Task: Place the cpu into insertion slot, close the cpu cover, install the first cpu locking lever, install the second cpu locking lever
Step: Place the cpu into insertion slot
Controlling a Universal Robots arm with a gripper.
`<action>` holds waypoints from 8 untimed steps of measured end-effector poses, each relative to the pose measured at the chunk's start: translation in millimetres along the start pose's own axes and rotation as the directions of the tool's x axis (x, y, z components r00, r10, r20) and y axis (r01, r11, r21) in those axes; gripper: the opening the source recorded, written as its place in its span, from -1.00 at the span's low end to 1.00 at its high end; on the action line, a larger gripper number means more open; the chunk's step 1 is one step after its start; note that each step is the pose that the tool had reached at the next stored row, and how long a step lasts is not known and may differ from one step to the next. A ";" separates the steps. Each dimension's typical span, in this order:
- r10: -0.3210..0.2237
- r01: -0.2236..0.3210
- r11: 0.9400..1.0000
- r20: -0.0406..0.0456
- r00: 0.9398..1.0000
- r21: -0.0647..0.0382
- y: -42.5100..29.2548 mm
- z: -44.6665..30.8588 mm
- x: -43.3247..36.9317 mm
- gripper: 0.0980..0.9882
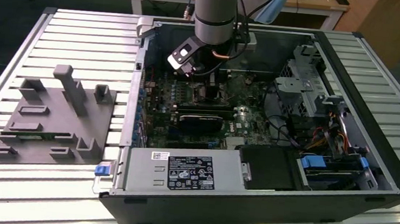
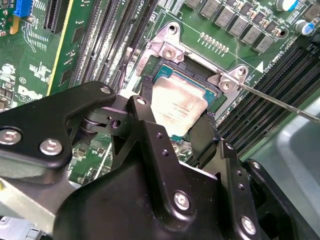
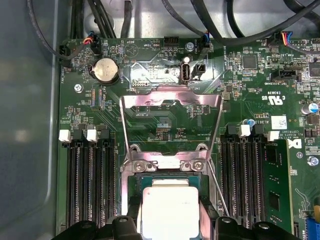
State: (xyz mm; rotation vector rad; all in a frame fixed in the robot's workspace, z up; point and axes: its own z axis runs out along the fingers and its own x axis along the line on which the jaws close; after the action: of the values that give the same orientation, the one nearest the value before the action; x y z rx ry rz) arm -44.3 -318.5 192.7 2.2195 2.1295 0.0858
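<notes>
The cpu [image 3: 169, 207], a flat square chip with a grey-silver top, lies low in the square socket [image 3: 165, 175] on the green motherboard. It shows in both wrist views, cpu [image 2: 177, 100]. My gripper [image 2: 175, 120] reaches down over it, with one black finger [image 2: 141, 107] against each side of the chip. In the exterior view the gripper [image 1: 197, 75] hangs inside the open computer case, just above the socket [image 1: 205, 93]. The cpu cover [image 3: 170, 100], a thin metal frame with an open centre, stands swung up behind the socket. A thin locking lever [image 2: 280, 102] sticks out free beside the socket.
Rows of black memory slots [image 3: 87, 185] flank the socket on both sides. Black cables [image 3: 200, 15] cross the case wall beyond the board. A grey fixture block [image 1: 54, 118] sits on the slatted table at the exterior view's left, outside the black case [image 1: 249, 214].
</notes>
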 end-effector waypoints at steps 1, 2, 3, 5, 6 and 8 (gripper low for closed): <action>0.000 0.000 1.000 0.000 1.000 0.000 0.0 0.0 0.0 -0.01; 0.000 0.000 1.000 0.000 1.000 0.000 0.0 0.1 0.0 -0.01; 0.000 0.000 1.000 0.000 1.000 0.000 0.0 0.2 0.0 0.01; 0.000 0.000 1.000 0.000 1.000 0.000 0.0 0.2 0.0 0.01; 0.000 0.000 1.000 0.000 1.000 0.000 0.0 0.2 0.0 0.15; 0.000 0.000 1.000 0.000 1.000 0.000 0.0 0.3 0.0 0.15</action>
State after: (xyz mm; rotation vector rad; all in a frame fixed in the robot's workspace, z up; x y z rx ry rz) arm -44.3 -318.5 192.4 2.2195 2.1295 0.0859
